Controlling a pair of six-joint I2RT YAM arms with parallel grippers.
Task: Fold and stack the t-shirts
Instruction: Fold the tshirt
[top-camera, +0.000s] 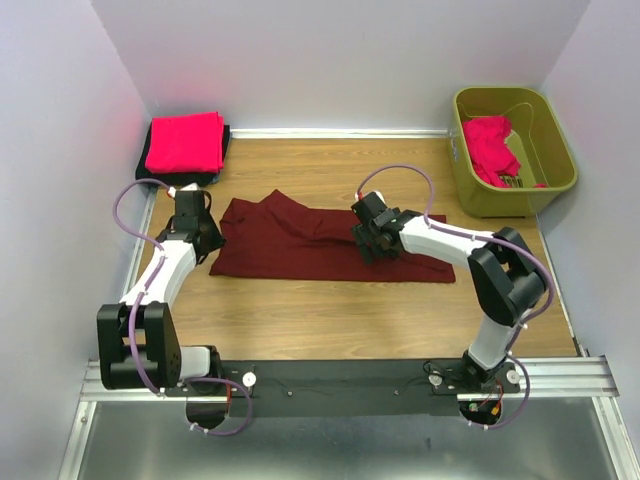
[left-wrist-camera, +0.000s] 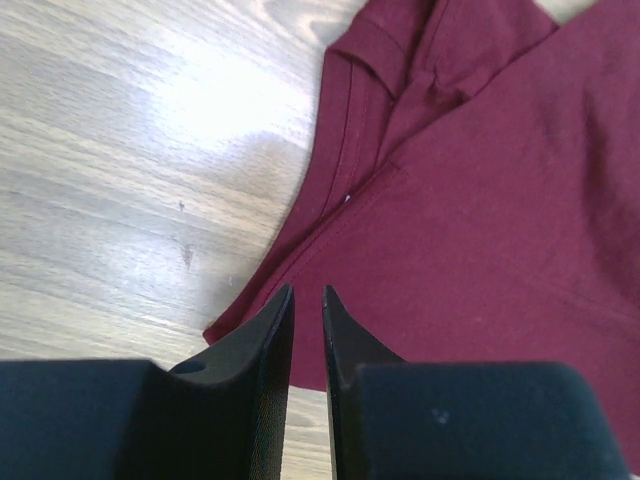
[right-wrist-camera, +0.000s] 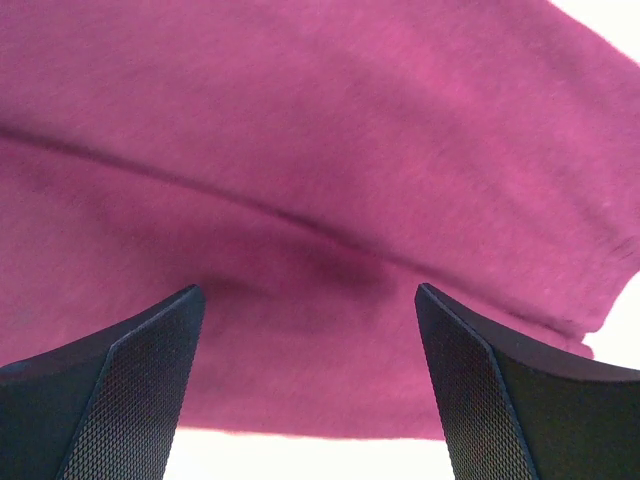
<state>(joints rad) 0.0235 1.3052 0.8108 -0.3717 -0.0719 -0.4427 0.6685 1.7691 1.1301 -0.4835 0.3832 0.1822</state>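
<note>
T-shirt (top-camera: 290, 245), maroon, lies below both: right hand (right-wrist-camera: 308, 290) spread wide over it, left hand (left-wrist-camera: 307, 290) nearly closed, holding nothing, at its edge.

**A:** Which item occupies the middle?
**B:** The dark maroon t-shirt (top-camera: 300, 245). It lies flat on the wooden surface (top-camera: 350, 320), stretched left to right, with overlapping layers and creases towards its left end.
**A:** And the far-left corner?
**B:** A folded pinkish-red t-shirt (top-camera: 185, 142), a neat rectangle, rests on a folded black t-shirt (top-camera: 160, 177) whose edges show beneath it.
**A:** The far right?
**B:** A crumpled pinkish-red t-shirt (top-camera: 490, 148), not folded, heaped against the left wall inside the olive-green bin (top-camera: 500, 205).
</note>
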